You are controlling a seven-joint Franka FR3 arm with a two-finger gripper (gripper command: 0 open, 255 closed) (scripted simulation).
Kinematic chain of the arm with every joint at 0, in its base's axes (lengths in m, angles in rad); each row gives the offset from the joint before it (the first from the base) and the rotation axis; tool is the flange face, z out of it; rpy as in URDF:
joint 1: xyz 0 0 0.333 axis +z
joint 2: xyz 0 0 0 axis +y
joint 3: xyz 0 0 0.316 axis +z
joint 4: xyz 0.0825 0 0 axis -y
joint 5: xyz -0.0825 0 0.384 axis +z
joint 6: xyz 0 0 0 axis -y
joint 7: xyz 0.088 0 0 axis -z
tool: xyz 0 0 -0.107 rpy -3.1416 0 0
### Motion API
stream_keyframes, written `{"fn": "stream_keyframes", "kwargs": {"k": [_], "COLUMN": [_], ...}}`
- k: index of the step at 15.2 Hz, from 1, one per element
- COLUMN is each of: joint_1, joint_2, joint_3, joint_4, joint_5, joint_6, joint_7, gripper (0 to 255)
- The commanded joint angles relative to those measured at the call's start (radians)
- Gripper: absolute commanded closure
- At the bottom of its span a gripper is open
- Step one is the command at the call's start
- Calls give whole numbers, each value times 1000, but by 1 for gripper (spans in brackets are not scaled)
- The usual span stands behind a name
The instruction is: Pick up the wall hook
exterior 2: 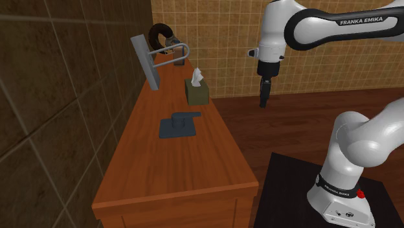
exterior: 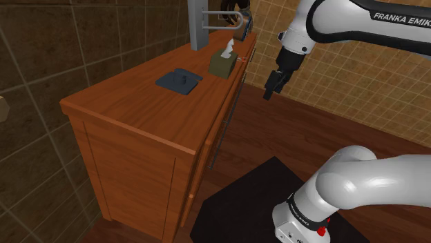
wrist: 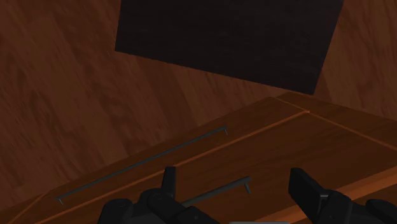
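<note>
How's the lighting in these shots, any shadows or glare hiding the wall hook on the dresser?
Shoulder view: dim, even light, no glare; the dark wall hook reads clearly against the orange-brown dresser top. Second exterior view: much the same, with the tiled wall at its left murky. Wrist view: darkest, the open pincer nearly blending into the brown wood.

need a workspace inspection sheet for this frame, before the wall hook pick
Surface: wooden cabinet top, drawers with bar handles in front.
Job's things: dark grey wall hook, lying flat mid-top, untouched.
Clutter: olive tissue box; grey rail fixture; dark curved object at the far end.
Grippers: gripper open, empty, off the cabinet's front, over the floor.
Cables: nothing seen.
Surroundings: tiled walls, wooden floor.
</note>
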Motion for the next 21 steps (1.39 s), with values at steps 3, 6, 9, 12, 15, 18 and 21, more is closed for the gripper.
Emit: {"fn": "stream_keyframes", "kwargs": {"k": [3,6,9,12,15,18,21], "joint_1": [12,27,38,47,56,66,79], "joint_2": [66,166,268,371,477,585,698], "joint_3": [28,68,106,143,177,208,236], "joint_4": [42,114,196,287,389,501,627], "joint_5": [20,43,58,65,63,52,32], "joint_6": [23,51,72,85,90,86,71], "joint_7": [32,77,122,167,213,260,307], "gripper": [0,0,0,0,0,0,0]}}
